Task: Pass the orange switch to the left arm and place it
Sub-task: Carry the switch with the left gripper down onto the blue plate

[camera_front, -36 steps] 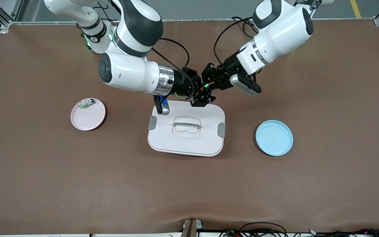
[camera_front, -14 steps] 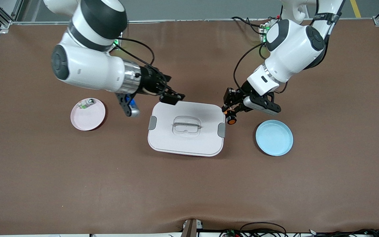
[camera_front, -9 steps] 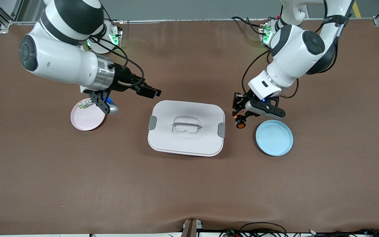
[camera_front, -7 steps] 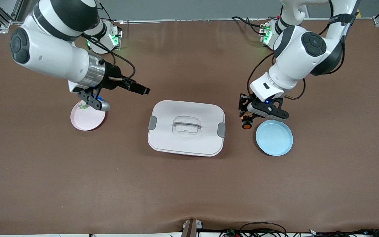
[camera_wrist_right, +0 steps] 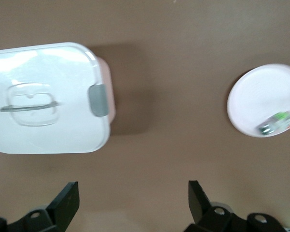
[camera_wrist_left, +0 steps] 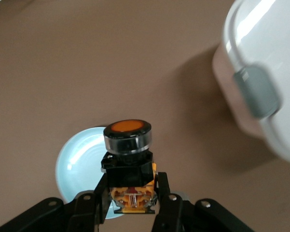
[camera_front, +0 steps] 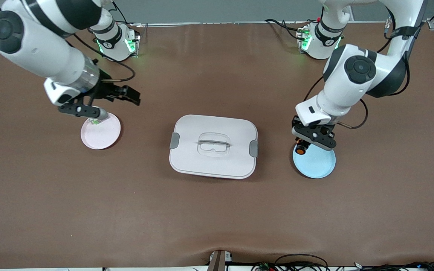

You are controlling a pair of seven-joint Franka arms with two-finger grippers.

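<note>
My left gripper [camera_front: 300,146] is shut on the orange switch [camera_front: 299,149], a small black cylinder with an orange end. It holds the switch in the air over the rim of the light blue plate [camera_front: 317,163]. In the left wrist view the switch [camera_wrist_left: 128,140] sits between my fingers [camera_wrist_left: 166,203], above the blue plate [camera_wrist_left: 77,159]. The white box [camera_front: 213,146] with grey latches stands mid-table, apart from both grippers. My right gripper [camera_front: 128,96] is open and empty, in the air over bare table beside the pink plate [camera_front: 102,134]. In the right wrist view the gripper [camera_wrist_right: 132,198] is wide open.
The pink plate holds a small green-and-white component [camera_front: 95,121], which also shows in the right wrist view [camera_wrist_right: 275,121] on that plate [camera_wrist_right: 260,94]. The box shows in the left wrist view [camera_wrist_left: 265,63] and the right wrist view [camera_wrist_right: 43,96]. Brown mat surrounds everything.
The grippers met above the box's far edge, then parted. My left gripper carried the switch down to the blue plate. My right gripper drew back open toward the pink plate.
</note>
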